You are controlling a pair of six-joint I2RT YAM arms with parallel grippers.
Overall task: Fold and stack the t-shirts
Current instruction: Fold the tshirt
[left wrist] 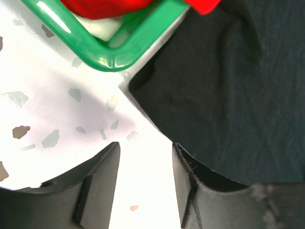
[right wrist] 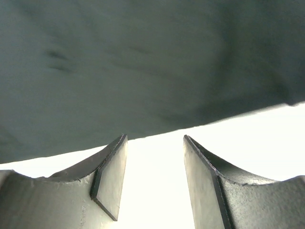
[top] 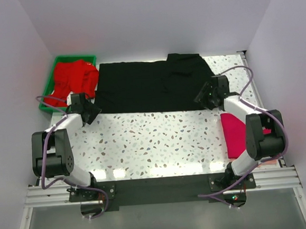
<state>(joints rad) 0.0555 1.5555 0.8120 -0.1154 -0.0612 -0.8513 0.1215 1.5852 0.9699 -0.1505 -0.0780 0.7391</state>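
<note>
Speckled table [top: 155, 141], black t-shirt [top: 140, 86] spread flat

The plain black cloth t-shirt [top: 140, 89] carries no pattern. The crumpled cloth t-shirts [top: 76, 78] are bright red, the plastic tray [top: 85, 58] green, and the folded cloth t-shirt [top: 233, 137] magenta-pink. The desk [top: 155, 141] is white with grey-brown speckles.

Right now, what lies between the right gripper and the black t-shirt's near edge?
Only air, as the right wrist view shows; the right gripper, open, hovers over the near edge of the black t-shirt.
</note>
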